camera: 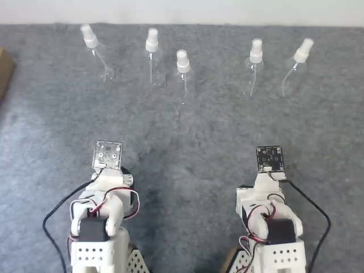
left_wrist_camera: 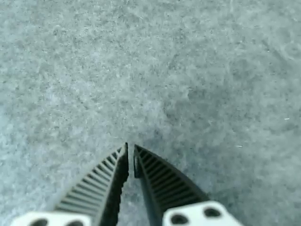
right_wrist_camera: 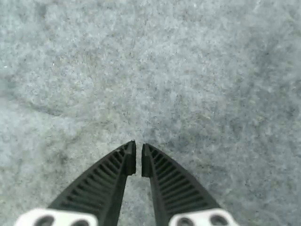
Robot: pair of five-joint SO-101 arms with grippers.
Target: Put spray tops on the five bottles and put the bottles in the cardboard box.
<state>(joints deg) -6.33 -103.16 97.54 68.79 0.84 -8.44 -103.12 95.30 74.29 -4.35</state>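
Bottles (camera: 183,79), five in a row toward twelve o'clock, carry white spray tops (camera: 152,40); their clear bodies are faint against the grey mat (camera: 199,148). The cardboard box (camera: 4,71) is cut off at nine o'clock. Well apart at six o'clock, the left gripper (left_wrist_camera: 130,157) and right gripper (right_wrist_camera: 138,157) hold fingers nearly together, empty.

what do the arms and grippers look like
Both arms are white plastic with black motors, red and black wires, and a square circuit board at each wrist. The left gripper and right gripper have black ribbed tapering fingers on white mounts.
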